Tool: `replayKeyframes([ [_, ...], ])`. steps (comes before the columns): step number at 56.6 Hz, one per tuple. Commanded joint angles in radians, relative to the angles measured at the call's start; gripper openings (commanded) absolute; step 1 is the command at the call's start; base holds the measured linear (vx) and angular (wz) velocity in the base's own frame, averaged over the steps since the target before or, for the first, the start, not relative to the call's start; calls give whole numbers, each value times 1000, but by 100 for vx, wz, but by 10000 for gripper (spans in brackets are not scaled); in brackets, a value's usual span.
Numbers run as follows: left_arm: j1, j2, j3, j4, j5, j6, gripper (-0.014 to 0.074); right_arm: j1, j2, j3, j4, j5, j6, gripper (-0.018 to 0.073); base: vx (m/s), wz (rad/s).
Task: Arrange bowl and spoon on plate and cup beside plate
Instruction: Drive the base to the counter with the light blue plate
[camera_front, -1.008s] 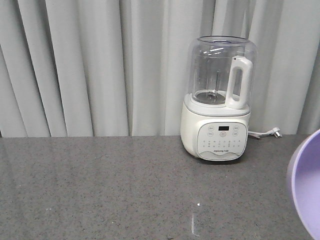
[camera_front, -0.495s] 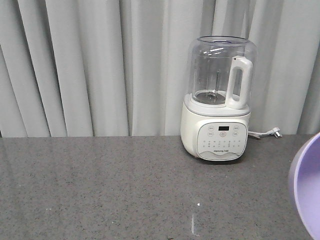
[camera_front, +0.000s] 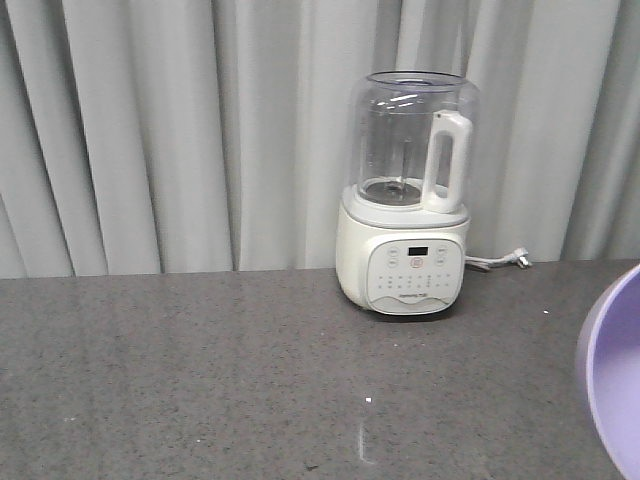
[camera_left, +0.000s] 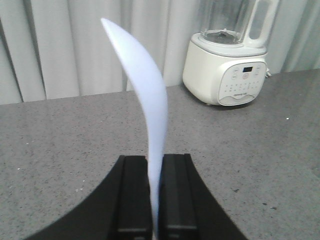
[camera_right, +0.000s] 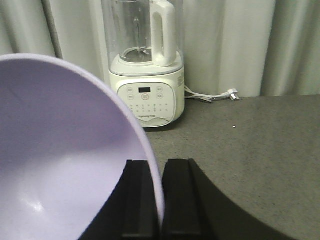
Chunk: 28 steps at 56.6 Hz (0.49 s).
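Observation:
My right gripper (camera_right: 161, 200) is shut on the rim of the lavender bowl (camera_right: 60, 150), which fills the left half of the right wrist view, held tilted above the counter. The bowl (camera_front: 615, 380) also pokes in at the right edge of the front view. Between the fingers of my left gripper (camera_left: 156, 200), which is shut, stands a thin pale blue curved piece seen edge-on, the plate (camera_left: 150, 90), rising up and to the left. The spoon and the cup are out of view. Neither gripper shows in the front view.
A white blender with a clear jug (camera_front: 405, 200) stands at the back of the grey speckled counter (camera_front: 200, 370) against pale curtains. Its cord and plug (camera_front: 515, 258) lie to its right. The blender (camera_left: 230, 70) sits ahead and right of the left gripper.
The front view has shifted, so the blender now sits about 30 pixels further left. The bowl keeps its place at the right edge.

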Motion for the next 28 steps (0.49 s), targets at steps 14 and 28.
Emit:
replayKeyframes([
  [14, -8, 5, -24, -10, -82, -2, 0, -4, 8, -27, 2, -88, -9, -8, -10, -48],
  [28, -8, 5, -24, -10, -82, -2, 0, -4, 8, -27, 2, -88, -9, -8, -14, -72],
])
